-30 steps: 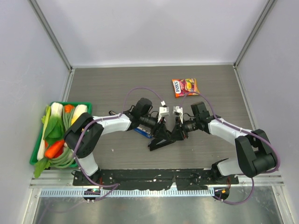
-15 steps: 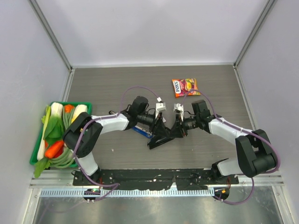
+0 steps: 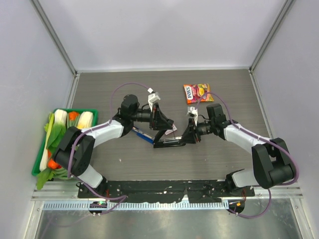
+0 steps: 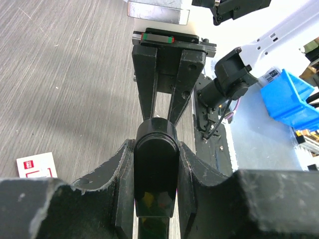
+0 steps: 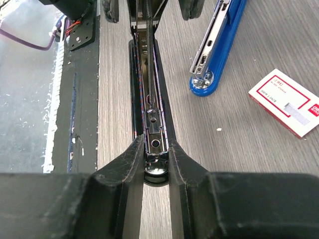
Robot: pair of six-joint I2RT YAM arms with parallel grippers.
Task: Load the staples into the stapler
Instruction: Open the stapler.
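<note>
Both arms meet over the tabletop point(image 3: 114, 89) at the black stapler point(image 3: 172, 143), which is hinged open. The left gripper point(image 4: 155, 152) is clenched on its glossy top arm. The right gripper point(image 5: 156, 154) pinches one end of the base, with the magazine channel bared ahead of it. If either grasp slips, I judge the top arm could drop over the channel. A grey strip of staples lies on their white-and-red box point(image 5: 286, 102), near the base, beside the blue stapler point(image 5: 217, 45).
</note>
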